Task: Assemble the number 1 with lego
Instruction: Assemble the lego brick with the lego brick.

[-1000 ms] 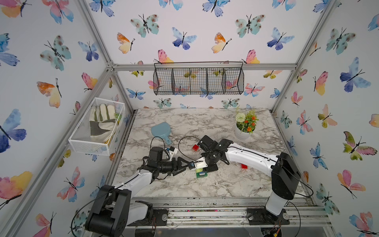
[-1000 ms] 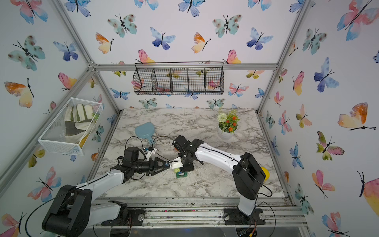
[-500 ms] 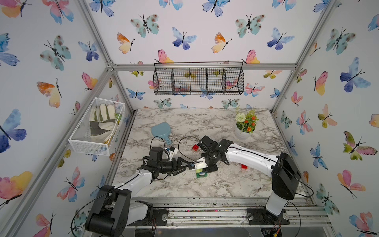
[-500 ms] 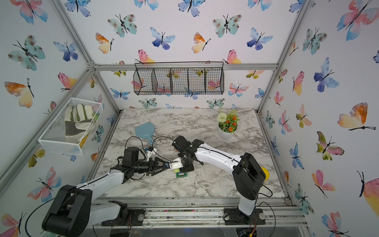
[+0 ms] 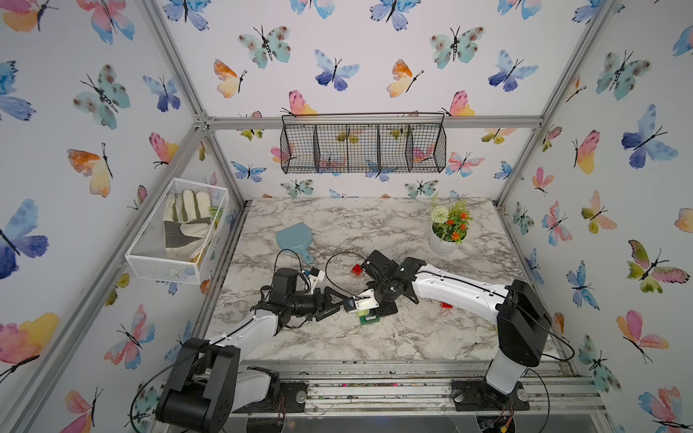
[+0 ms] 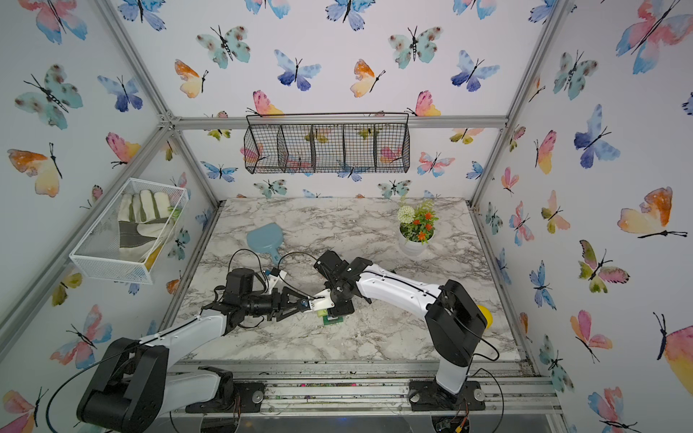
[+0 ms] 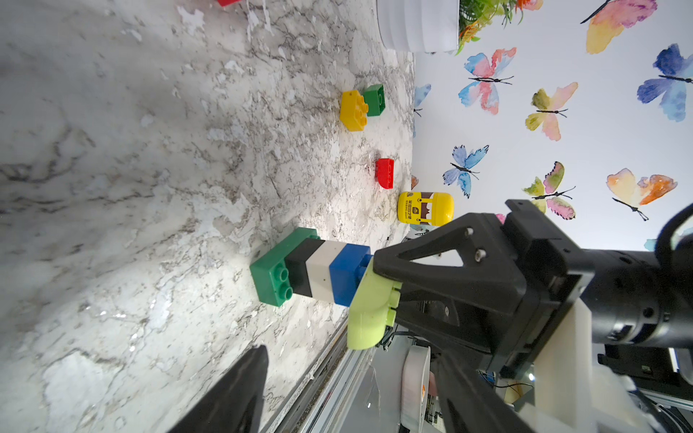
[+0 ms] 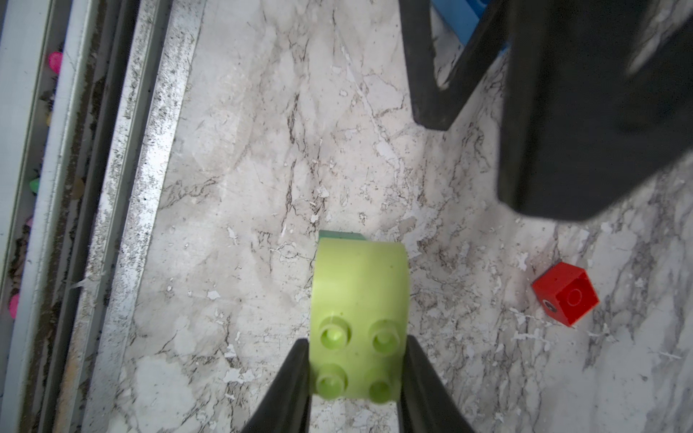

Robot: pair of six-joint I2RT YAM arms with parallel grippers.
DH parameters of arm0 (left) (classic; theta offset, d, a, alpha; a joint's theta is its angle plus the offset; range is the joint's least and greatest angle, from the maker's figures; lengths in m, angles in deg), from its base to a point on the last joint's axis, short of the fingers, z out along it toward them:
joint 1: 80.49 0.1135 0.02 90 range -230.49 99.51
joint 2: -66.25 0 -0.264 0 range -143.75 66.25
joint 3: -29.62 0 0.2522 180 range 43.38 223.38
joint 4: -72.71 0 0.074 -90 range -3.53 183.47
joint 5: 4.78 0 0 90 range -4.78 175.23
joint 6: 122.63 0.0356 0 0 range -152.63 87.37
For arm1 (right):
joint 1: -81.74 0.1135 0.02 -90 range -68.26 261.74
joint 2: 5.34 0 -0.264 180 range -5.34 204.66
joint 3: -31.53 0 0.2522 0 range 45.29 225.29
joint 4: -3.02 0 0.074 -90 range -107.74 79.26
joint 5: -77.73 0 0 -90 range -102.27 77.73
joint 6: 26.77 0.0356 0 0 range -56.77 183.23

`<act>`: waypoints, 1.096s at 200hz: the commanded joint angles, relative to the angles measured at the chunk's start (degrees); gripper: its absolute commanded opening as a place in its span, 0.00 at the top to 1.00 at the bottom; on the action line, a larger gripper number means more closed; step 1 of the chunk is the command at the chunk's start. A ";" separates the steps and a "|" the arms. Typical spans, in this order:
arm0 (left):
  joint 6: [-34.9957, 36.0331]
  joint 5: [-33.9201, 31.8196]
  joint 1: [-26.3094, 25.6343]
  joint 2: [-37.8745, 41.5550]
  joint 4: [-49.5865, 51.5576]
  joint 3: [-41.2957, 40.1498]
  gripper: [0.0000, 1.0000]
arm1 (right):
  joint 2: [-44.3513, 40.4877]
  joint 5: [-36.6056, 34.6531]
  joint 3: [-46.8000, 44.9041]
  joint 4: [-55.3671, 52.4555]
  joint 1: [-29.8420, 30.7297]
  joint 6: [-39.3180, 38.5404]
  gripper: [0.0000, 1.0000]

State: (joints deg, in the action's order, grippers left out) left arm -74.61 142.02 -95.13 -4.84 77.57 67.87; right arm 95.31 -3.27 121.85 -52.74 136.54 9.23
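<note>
Four-brick stack [image 7: 311,270]: seen standing on the marble table [image 5: 375,232], near the front edge, between the two arms.
Stack order: green base brick [image 7: 270,277] is set on the table, then black brick [image 7: 300,270], white brick [image 7: 322,273], blue brick [image 7: 347,275] on top.
Lime brick [image 8: 360,300]: a curved piece, studs up, is held right at the blue brick's studs and overhangs one side; whether it is seated cannot be told.
Right gripper [image 8: 356,346]: jaws are clamped on the lime brick's two sides, from above.
Left gripper [image 5: 343,304]: jaws are spread apart and nothing is gripped; the tips are pointed at the stack, just beside it.
Loose lego: yellow brick [image 7: 353,110] and small green brick [image 7: 375,99] are found touching, well off to the right; red brick [image 7: 385,173] is seen near them; second red brick [image 8: 565,293] is left beyond the stack.
Also on the table: yellow capsule toy [image 7: 425,208] at the right edge; pale blue scoop [image 5: 294,238] and flower pot [image 5: 446,240] are placed towards the back.
</note>
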 commanded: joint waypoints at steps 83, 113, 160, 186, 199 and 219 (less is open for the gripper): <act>1.37 1.05 0.63 0.34 0.82 0.72 0.25 | -2.64 -0.87 1.91 -3.97 -0.75 -0.19 0.98; 1.90 1.21 0.78 0.29 1.61 1.20 0.25 | -2.29 -3.25 0.20 -3.84 -0.84 -1.02 0.98; 2.25 1.06 0.83 0.42 2.23 1.40 0.25 | -1.28 -2.28 -0.28 -3.35 -0.84 -1.37 0.98; 2.29 1.11 0.90 0.51 2.31 1.26 0.25 | -0.76 -1.88 -0.48 -3.28 -0.84 -1.88 0.98; 2.25 1.08 0.86 0.56 2.30 1.30 0.25 | -0.54 -1.85 -0.79 -3.27 -0.83 -2.16 0.98; 2.35 1.20 0.92 0.51 2.31 1.26 0.25 | -0.36 -1.46 -0.97 -3.26 -0.84 -2.16 0.98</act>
State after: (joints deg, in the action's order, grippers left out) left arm -73.56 142.11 -94.69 -4.84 79.16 68.02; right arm 93.95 -5.48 121.91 -55.12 136.04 7.99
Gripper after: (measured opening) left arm 0.753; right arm 0.357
